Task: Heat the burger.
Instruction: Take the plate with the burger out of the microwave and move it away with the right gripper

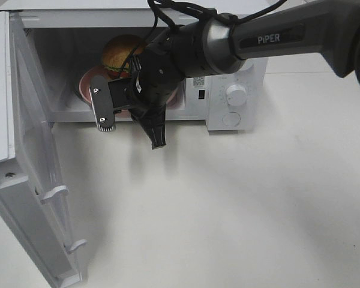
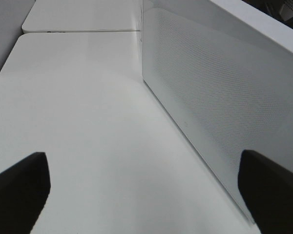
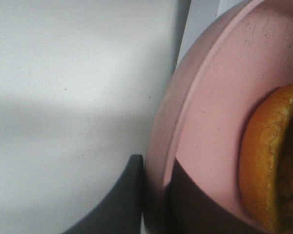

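The burger (image 1: 123, 53) sits on a pink plate (image 1: 84, 87) inside the open microwave (image 1: 231, 102), whose door (image 1: 30, 198) hangs wide to the left. The right pincer (image 3: 154, 195) is clamped on the rim of the plate at the microwave opening. The left pincer (image 2: 141, 180) has its fingers (image 2: 19, 190) wide apart and holds nothing, above the white surface (image 2: 88, 126) beside the door.

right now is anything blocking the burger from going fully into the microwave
Nothing visible does. The door is swung wide open, and the burger already sits on the pink plate inside the cavity, with the right gripper shut on the plate's rim.
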Controlling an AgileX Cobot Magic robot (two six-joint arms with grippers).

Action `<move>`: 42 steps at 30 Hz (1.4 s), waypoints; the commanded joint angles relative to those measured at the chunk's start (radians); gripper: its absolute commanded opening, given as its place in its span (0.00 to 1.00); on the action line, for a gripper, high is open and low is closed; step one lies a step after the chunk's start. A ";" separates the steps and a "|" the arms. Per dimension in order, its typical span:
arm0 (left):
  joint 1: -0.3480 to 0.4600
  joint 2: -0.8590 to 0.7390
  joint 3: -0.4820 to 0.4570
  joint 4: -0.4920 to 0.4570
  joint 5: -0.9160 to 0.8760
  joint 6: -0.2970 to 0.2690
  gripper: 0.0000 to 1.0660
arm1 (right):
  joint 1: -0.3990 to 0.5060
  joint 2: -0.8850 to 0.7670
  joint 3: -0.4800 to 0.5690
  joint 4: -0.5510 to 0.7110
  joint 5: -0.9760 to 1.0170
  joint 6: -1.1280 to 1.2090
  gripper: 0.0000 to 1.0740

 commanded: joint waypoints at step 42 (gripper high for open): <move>0.006 -0.017 0.003 0.002 -0.006 0.000 0.94 | 0.003 -0.505 0.721 -0.059 -0.418 -0.016 0.00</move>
